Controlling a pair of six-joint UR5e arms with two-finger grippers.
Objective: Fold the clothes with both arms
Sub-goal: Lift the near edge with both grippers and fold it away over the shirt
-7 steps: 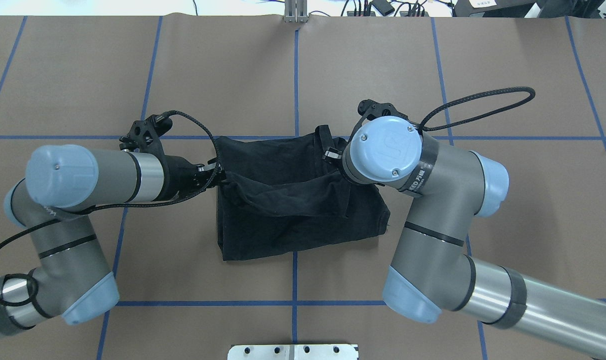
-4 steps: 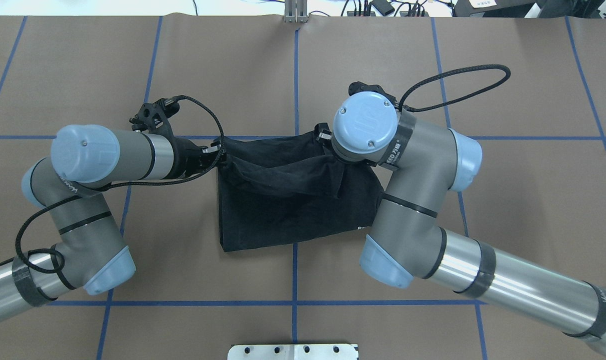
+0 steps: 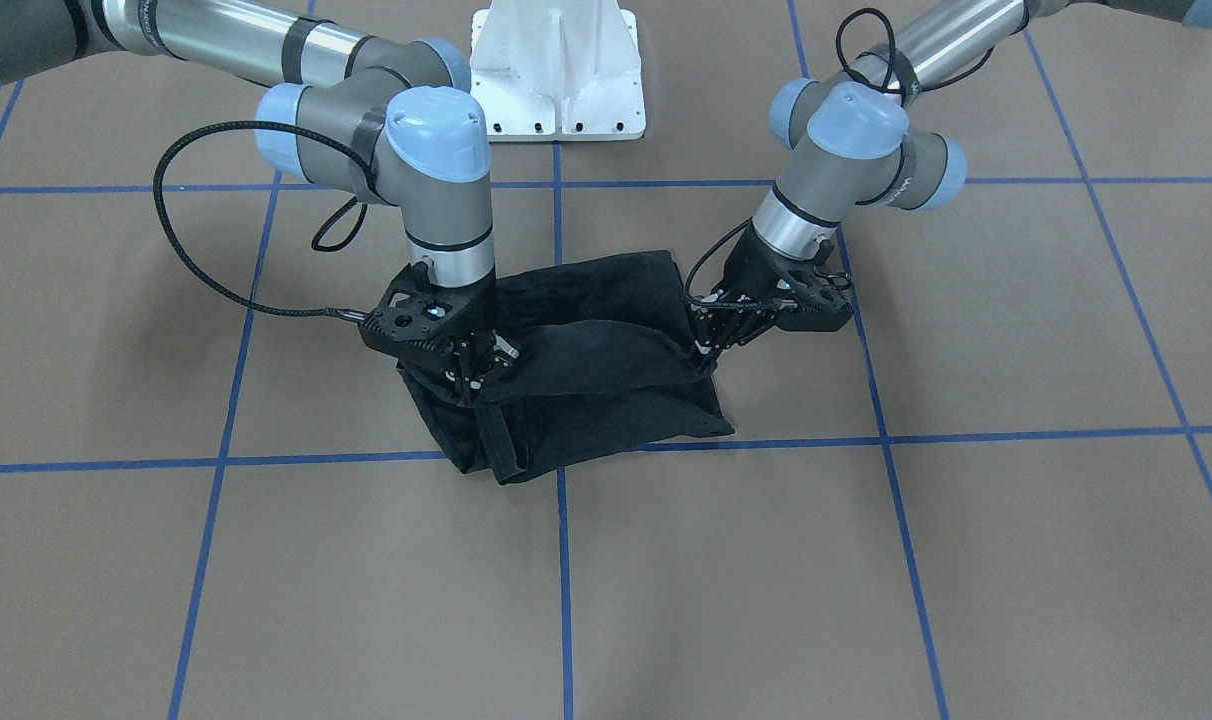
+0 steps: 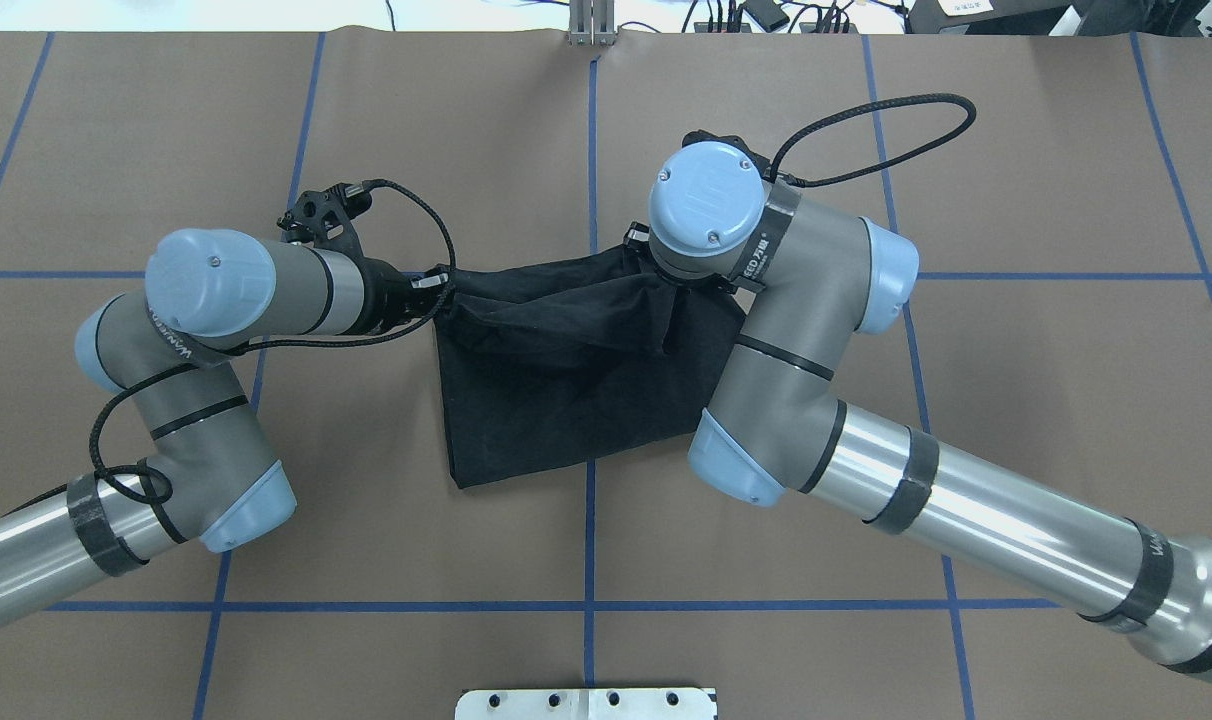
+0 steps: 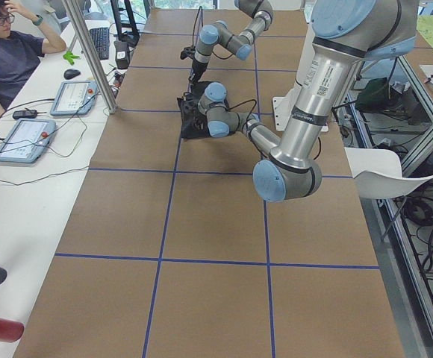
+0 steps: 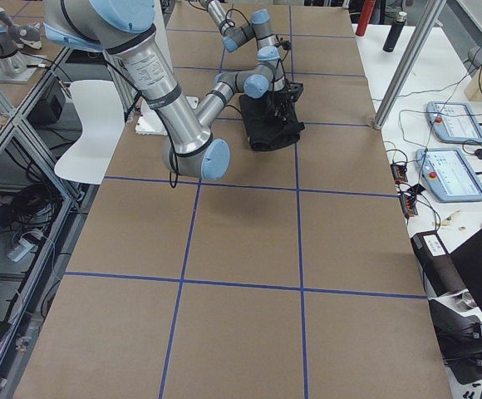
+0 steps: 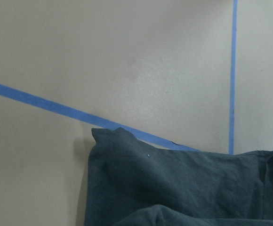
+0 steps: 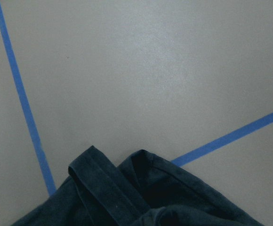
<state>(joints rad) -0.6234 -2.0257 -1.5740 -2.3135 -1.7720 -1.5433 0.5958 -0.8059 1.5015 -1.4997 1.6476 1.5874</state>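
Front-facing cam: the black T-shirt (image 3: pixel 606 375) sits mid-table (image 3: pixel 866 560), bunched into a rough folded rectangle with its near edge by a blue tape line (image 3: pixel 966 437). The left gripper (image 3: pixel 707 358) comes in on this view's right and is pinched tight on the shirt's corner there. The right gripper (image 3: pixel 476 378) is clamped on the opposite corner, so the top layer hangs stretched between the two, above the layer lying on the table.

Overhead: the shirt's far edge is pulled taut from one gripper to the other, and the rest lies flat toward the robot. The left one's tip shows right at the fabric. The right one is mostly hidden under its own blue wrist cap (image 4: pixel 709 205). There's white lettering on the black band (image 4: pixel 761 258) beside that cap, too small for me to read.

Side cams: the shirt is just a small dark lump between the two wrists, and I can't judge the grips from here.

Left wrist cam: dark fabric along the bottom, one corner overlapping a tape line.

Right wrist cam: a hem band and folds at the bottom, with tape on either side.
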